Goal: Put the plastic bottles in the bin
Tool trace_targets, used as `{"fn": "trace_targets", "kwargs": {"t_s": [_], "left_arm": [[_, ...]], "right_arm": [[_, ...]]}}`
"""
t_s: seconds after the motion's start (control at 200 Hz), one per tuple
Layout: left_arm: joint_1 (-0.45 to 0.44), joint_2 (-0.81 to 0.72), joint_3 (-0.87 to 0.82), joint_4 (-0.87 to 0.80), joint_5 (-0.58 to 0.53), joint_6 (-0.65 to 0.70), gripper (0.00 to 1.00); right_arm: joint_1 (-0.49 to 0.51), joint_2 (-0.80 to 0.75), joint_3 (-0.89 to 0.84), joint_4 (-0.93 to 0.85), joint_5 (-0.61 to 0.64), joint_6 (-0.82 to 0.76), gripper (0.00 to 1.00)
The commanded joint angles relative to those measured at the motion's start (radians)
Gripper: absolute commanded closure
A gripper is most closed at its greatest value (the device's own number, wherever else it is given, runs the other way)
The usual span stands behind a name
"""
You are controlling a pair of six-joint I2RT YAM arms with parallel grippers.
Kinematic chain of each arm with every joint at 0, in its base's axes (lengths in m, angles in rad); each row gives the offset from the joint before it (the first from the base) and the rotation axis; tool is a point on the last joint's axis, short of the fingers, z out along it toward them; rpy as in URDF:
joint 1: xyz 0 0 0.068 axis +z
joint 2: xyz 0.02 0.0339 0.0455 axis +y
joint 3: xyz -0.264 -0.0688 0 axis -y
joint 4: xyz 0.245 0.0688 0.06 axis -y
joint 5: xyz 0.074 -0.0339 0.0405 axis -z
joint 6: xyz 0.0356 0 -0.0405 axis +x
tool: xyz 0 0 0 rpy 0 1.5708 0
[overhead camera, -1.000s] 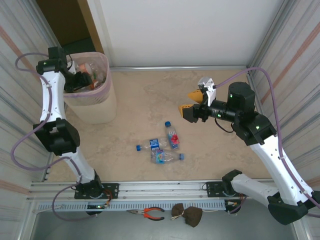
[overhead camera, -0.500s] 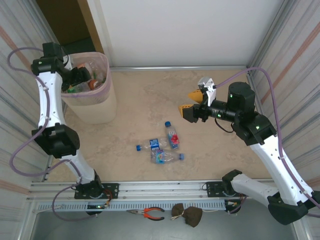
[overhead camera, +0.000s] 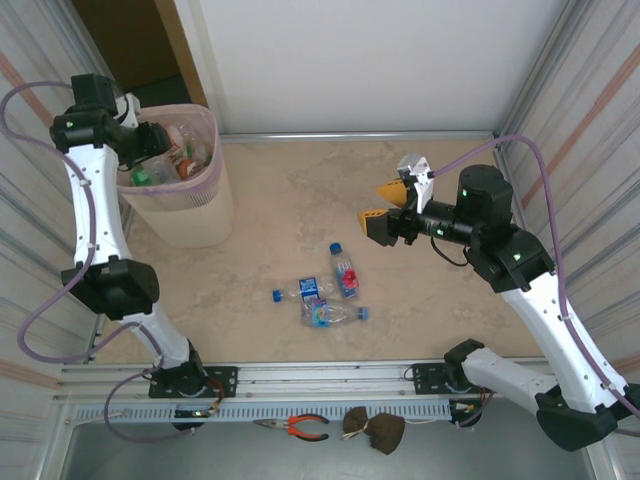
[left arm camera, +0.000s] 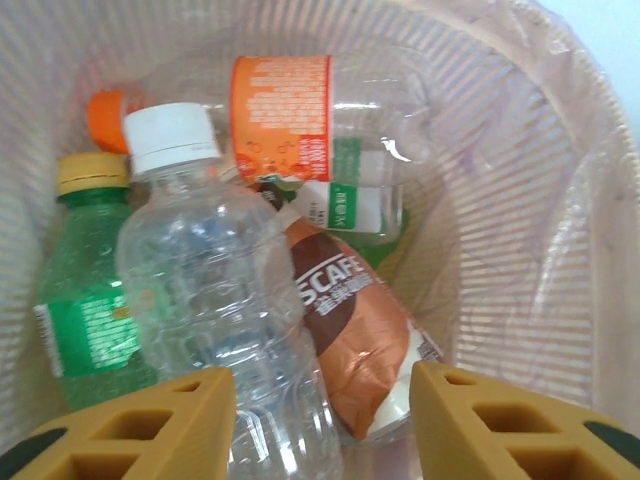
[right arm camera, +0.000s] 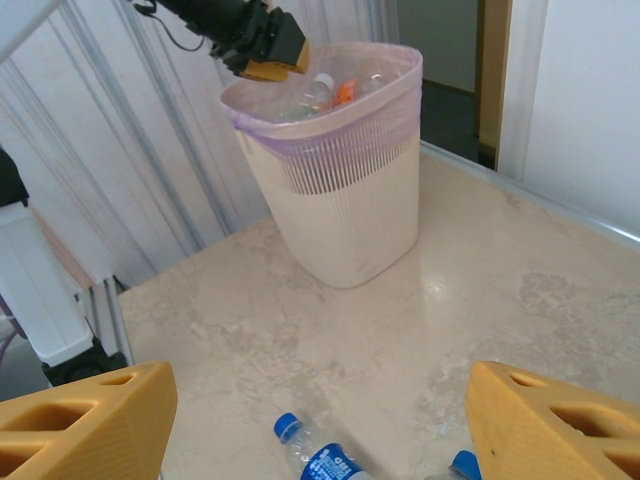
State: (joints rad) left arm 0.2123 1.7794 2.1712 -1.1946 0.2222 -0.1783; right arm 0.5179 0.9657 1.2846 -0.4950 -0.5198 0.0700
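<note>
The left arm (overhead camera: 95, 220) rises from its base at the near edge, bends at a dark elbow on the left side, and stretches straight up to the far left corner. There its wrist turns inward, so the left pincer (overhead camera: 150, 150) points right and downward. Its yellow fingers (left arm camera: 130, 425) stand apart with nothing clamped between them.

The right arm (overhead camera: 545, 300) climbs from its base along the right side, then folds at the wrist towards the centre. The right pincer (overhead camera: 380, 203) hangs in the air pointing left, its jaws spread wide and empty.
</note>
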Motion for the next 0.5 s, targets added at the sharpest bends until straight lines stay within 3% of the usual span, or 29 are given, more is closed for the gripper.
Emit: {"fn": "trace_targets", "kwargs": {"t_s": [0.0, 0.14, 0.496], "left_arm": [[0.001, 0.033, 0.000, 0.049, 0.126, 0.023, 0.57], [0.000, 0.054, -0.041, 0.053, 0.118, 0.036, 0.62], [0.010, 0.051, -0.141, 0.045, 0.044, 0.041, 0.63]], "right_arm": [[0.010, -0.018, -0.001, 0.026, -0.002, 0.002, 0.25], [0.010, -0.022, -0.005, 0.024, 0.001, 0.003, 0.25], [0.011, -0.013, -0.006, 0.029, -0.005, 0.012, 0.25]]}}
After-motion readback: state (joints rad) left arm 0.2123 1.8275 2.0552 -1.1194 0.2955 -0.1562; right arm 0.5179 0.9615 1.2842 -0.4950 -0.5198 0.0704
